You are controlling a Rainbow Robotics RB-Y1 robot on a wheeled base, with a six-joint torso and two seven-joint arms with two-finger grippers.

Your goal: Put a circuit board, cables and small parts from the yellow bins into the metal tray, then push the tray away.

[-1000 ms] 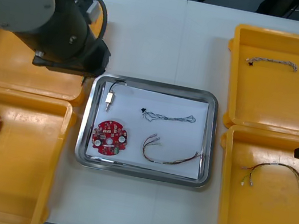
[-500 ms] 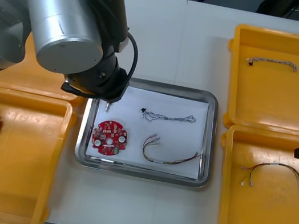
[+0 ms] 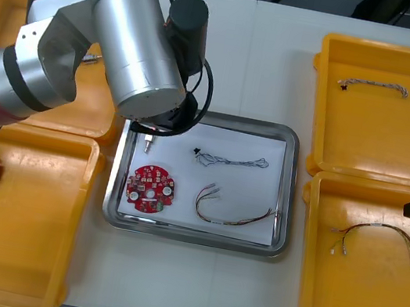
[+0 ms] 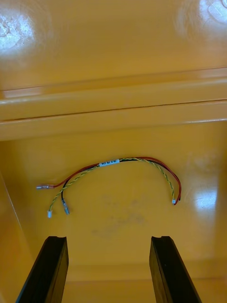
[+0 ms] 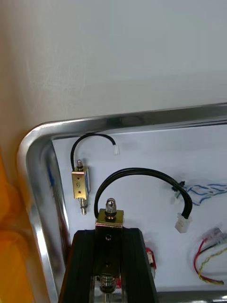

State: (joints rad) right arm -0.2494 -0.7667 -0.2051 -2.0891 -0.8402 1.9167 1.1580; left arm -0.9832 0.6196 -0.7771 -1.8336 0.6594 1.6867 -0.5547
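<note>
A small metal part point(image 5: 109, 215) with a black lead is clamped in the left end effector point(image 5: 108, 239) over the far-left corner of the metal tray point(image 5: 38, 189), beside a second small metal part point(image 5: 80, 183) lying there. Placing is judged in hand; lowering and release are called for. The right end effector point(image 4: 108, 267) is parked, fingers apart, over a red and yellow cable point(image 4: 118, 162).
</note>
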